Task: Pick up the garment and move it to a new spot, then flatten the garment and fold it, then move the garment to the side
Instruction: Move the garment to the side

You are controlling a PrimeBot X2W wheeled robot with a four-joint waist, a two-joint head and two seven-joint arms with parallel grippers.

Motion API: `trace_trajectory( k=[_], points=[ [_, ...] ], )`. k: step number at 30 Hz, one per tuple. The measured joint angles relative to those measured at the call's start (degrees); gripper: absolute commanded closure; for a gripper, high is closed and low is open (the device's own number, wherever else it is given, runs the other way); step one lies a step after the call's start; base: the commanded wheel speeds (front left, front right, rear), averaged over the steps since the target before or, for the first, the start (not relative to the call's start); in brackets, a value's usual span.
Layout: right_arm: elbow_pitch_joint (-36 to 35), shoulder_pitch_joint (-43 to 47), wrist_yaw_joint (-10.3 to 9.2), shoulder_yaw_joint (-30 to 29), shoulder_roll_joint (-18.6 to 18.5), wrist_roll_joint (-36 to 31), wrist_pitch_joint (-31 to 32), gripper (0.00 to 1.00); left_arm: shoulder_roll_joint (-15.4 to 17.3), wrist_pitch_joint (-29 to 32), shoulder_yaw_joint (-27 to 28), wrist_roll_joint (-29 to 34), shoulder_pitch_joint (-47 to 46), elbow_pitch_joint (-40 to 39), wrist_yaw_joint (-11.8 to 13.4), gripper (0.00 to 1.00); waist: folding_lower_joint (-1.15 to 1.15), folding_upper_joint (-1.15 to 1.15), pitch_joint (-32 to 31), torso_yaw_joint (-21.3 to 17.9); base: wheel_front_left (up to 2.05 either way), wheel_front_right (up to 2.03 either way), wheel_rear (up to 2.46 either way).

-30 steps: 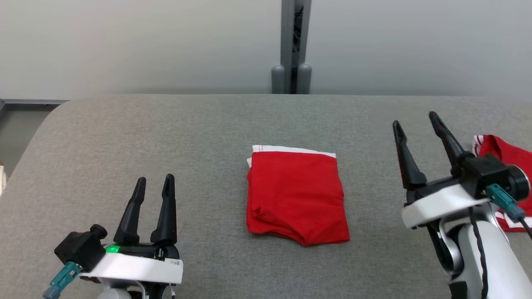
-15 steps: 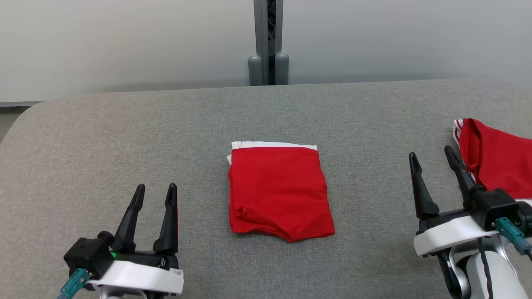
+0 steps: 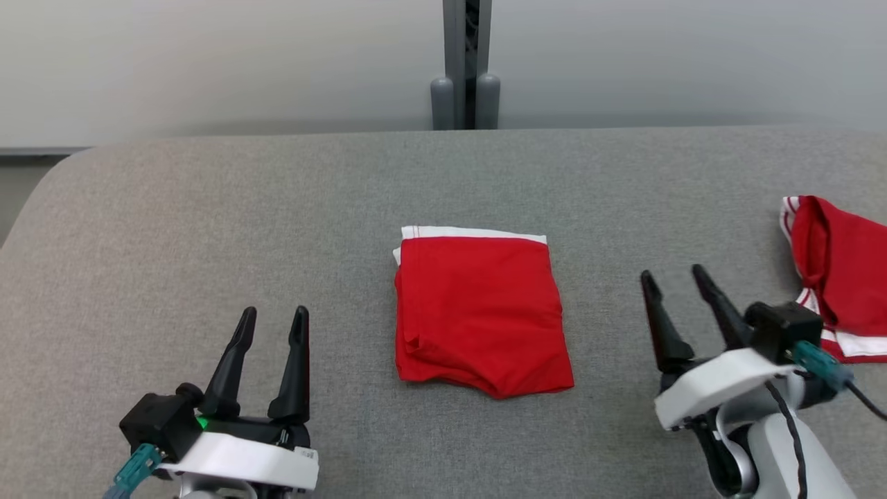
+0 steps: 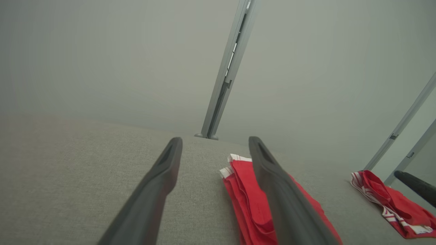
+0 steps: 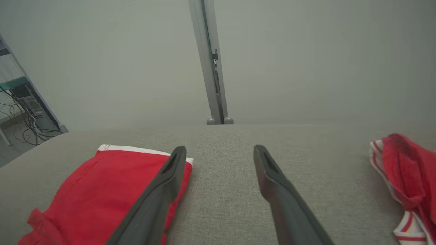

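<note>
A red garment with a white band along its far edge lies folded into a rough square in the middle of the grey table. The same folded garment appears in the left wrist view and again in the right wrist view. My left gripper hovers open at the lower left, well left of the garment and holding nothing. My right gripper stands open at the lower right, apart from the garment and empty. Its own wrist view shows the right gripper over bare table.
A second red garment with white stripes lies crumpled at the table's right edge, just right of my right gripper; it also shows as a heap. A grey post stands behind the table against a pale wall.
The head camera has shifted, so the whole scene slid sideways. My right gripper has dropped lower and nearer the front edge. The folded garment lies as before.
</note>
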Motion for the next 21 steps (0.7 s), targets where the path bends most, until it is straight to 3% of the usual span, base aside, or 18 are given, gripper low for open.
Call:
trace_trajectory(
  k=[10, 16, 21],
  points=[
    [4.53, -6.62, 0.00, 8.98, -4.21, 23.39, 17.62, 0.00, 0.08, 0.00, -2.24, 0.63, -2.41, 0.22, -0.37, 0.00, 0.00, 0.00, 5.29, 3.33, 0.00, 0.00, 0.00],
    [10.06, -10.01, -0.01, 9.69, -5.71, 30.89, 24.59, 0.00, 0.02, 0.00, -4.28, -0.11, -4.00, 0.40, -0.53, 0.00, 0.00, 0.00, 7.68, 5.96, 0.00, 0.00, 0.00],
    [12.03, -12.83, -0.01, 9.68, -4.81, 37.31, 27.19, 0.00, -0.02, 0.00, -5.83, -1.54, -5.09, 0.49, -0.53, 0.00, 0.00, 0.00, 9.12, 8.30, 0.00, 0.00, 0.00]
  ],
)
